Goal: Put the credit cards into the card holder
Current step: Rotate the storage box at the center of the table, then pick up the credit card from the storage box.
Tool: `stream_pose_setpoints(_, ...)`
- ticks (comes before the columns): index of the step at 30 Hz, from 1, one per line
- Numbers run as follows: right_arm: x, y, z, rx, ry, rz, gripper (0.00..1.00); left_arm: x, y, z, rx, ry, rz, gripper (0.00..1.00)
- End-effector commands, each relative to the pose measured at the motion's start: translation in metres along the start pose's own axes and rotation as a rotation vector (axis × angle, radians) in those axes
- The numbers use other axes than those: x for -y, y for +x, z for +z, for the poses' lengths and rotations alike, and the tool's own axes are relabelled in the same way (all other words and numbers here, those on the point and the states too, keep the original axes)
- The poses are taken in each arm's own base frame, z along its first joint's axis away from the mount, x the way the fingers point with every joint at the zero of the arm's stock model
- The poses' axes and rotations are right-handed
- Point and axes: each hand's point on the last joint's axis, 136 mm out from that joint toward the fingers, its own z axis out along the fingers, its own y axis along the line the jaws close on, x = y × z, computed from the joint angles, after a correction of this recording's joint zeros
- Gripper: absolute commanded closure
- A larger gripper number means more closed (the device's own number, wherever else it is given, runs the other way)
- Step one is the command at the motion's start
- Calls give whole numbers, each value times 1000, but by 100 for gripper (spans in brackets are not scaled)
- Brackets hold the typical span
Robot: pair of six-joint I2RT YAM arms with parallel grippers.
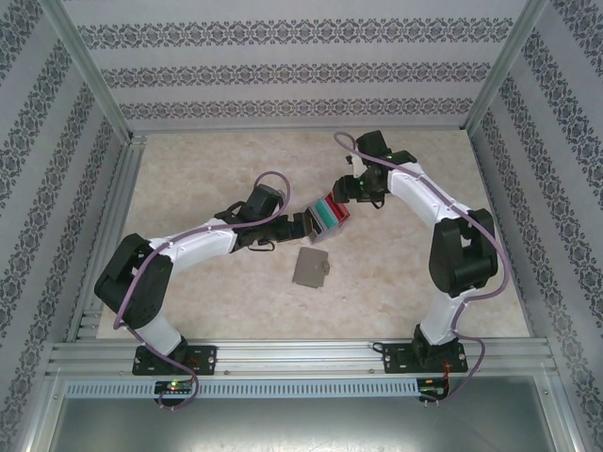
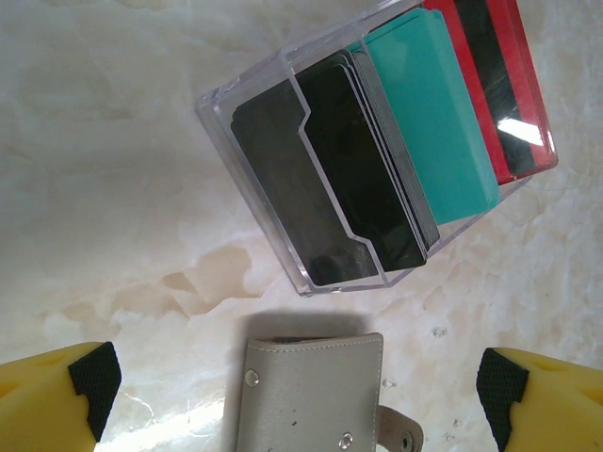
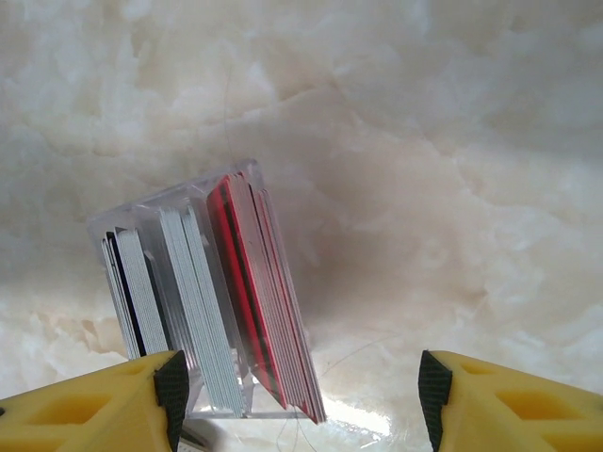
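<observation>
Left gripper (image 2: 297,381): jaws wide apart, gripping nothing, poised over the holder.
Right gripper (image 3: 301,386): jaws apart, gripping nothing, hanging above the red end of the box.
Holder (image 2: 311,391): grey, flat on the table (image 1: 207,169), just near of the box and apart from it. It looks folded shut, with snap studs and a strap tab showing.
Cards (image 2: 429,113): black, teal and red, thin and glossy, standing on edge in rows inside the box, mid-table.
Box (image 2: 247,85): clear plastic, set askew to the table edges.
Done: nothing, by my judgement. No card is in the holder.
Left to do: open the holder, draw the cards from the box, slide them in.
</observation>
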Motion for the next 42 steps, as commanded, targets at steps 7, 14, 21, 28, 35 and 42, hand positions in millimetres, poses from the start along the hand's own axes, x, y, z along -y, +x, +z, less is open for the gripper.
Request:
stream_pose_setpoints(7, 5, 14, 24, -119, 104, -92, 35, 4, -7, -4, 25, 35, -23, 1)
stream_pose_setpoints(14, 11, 12, 36, -137, 149, -107, 34, 6, -6, -2, 15, 41, -24, 1)
stream_pose_setpoints(21, 15, 11, 42, -148, 185, -121, 34, 4, -4, -1, 10, 37, -28, 1)
stream_pose_setpoints(28, 17, 6, 34, -117, 226, -135, 35, 4, -3, 1, 1, 39, -29, 1)
stream_pose_setpoints(35, 18, -3, 20, -69, 250, -147, 37, 3, -2, 1, -2, 36, -31, 1)
stream_pose_setpoints(42, 17, -4, 19, -65, 248, -143, 39, 3, -2, 1, -6, 36, -29, 1)
